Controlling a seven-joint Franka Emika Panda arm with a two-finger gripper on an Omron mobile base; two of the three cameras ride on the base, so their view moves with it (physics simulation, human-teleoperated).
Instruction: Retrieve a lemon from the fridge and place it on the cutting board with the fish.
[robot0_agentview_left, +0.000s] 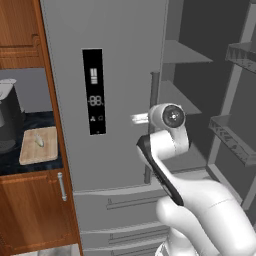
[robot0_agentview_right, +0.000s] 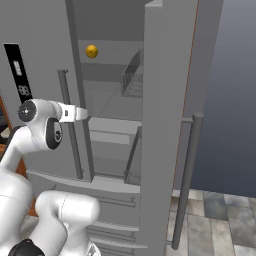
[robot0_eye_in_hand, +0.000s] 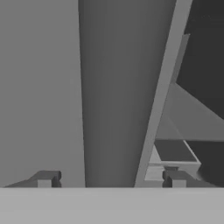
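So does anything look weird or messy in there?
Nothing looks spilled or broken. The fridge has one door swung wide open, and a lone lemon sits on a high shelf inside. The fish lies neatly on the cutting board.

base views: flank arm, both face fridge (robot0_agentview_left: 115, 75) | hand view: close on fridge door edge

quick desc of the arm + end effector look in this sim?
The arm has glossy white rounded links with dark bands at the joints and a round grey cap with a dark centre on the joint housing. No cables are visible. The end effector has two small blocky dark grey fingertips; its white body shows in the right base view.
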